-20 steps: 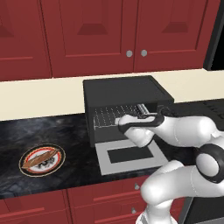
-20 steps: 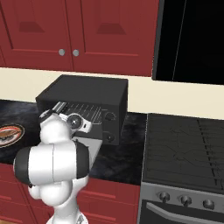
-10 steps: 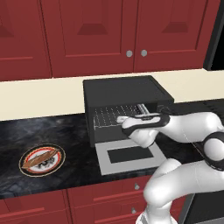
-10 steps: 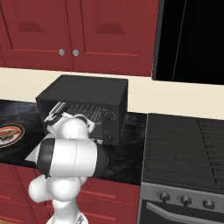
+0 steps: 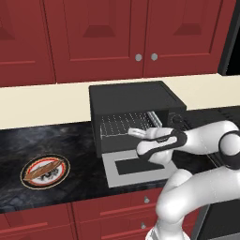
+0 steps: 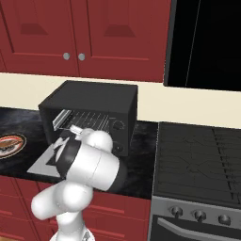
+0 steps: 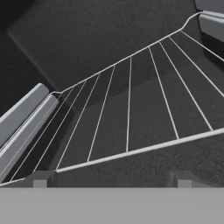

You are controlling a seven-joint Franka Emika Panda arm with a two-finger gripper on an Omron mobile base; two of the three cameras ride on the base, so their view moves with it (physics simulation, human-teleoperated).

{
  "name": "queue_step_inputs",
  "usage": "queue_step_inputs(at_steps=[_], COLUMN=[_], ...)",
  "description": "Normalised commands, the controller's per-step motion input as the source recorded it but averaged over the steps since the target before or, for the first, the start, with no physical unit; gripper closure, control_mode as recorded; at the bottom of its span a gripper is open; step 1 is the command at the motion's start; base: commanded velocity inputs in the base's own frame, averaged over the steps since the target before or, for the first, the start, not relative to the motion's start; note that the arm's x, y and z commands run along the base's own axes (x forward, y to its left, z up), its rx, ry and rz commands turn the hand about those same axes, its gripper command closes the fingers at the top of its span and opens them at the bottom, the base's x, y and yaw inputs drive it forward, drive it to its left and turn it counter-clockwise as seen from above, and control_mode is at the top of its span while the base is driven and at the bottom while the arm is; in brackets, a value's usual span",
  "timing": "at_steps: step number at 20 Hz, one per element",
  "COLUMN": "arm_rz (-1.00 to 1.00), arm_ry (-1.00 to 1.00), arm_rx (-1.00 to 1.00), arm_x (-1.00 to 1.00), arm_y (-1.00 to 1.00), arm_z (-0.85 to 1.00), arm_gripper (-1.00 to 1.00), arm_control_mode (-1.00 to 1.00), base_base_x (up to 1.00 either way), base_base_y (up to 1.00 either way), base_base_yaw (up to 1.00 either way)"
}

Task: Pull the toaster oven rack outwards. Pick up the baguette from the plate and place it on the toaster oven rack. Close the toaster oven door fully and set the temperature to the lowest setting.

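The black toaster oven point(image 5: 133, 98) point(image 6: 89, 103) stands on the counter with its grey door point(image 5: 138, 166) point(image 6: 44, 162) folded down flat. The silver wire rack point(image 5: 122, 124) point(image 6: 87, 122) point(image 7: 131, 109) lies in the cavity. My gripper point(image 5: 135, 133) point(image 6: 74, 129) point(image 7: 111, 179) is at the oven mouth, open, with nothing between its fingers. In the hand view the rack's front bar runs just ahead of both fingertips point(image 7: 40, 178). The baguette point(image 5: 41, 171) point(image 6: 6, 142) lies on the red-rimmed plate point(image 5: 61, 161) point(image 6: 14, 137), well to the left of the oven.
A black stovetop point(image 6: 197, 155) with knobs sits right of the oven. Red cabinet doors point(image 5: 108, 37) hang above the cream backsplash, and red drawers run below the dark marble counter point(image 5: 28, 140). My own arm point(image 6: 89, 164) blocks much of the door in the right base view.
My elbow has swung forward and right while the hand shifted slightly at the oven mouth. The jaws have stayed open, and the rack, door, plate and baguette have not moved.
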Motion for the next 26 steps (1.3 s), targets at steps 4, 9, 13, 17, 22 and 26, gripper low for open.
queue_step_inputs(at_steps=[4, 9, 13, 17, 22, 26], arm_rz=[0.00, 0.00, 0.00, 0.00, 0.00, -0.02], arm_ry=[-0.03, 0.00, 0.00, 0.00, 0.00, 0.00], arm_rx=[0.06, 0.04, 0.03, 0.05, 0.04, 0.04], arm_x=[0.10, 0.14, 0.10, 0.16, 0.15, 0.08], arm_y=[-0.01, 0.00, 0.00, 0.00, 0.00, 0.00], arm_z=[0.00, 0.00, 0.00, 0.00, 0.00, 0.00], arm_gripper=[-1.00, -1.00, -1.00, -1.00, -1.00, -1.00], arm_control_mode=[-1.00, -1.00, -1.00, -1.00, -1.00, -1.00], base_base_x=[0.00, 0.00, 0.00, 0.00, 0.00, 0.00], base_base_y=[0.00, 0.00, 0.00, 0.00, 0.00, 0.00], base_base_yaw=[0.00, 0.00, 0.00, 0.00, 0.00, 0.00])
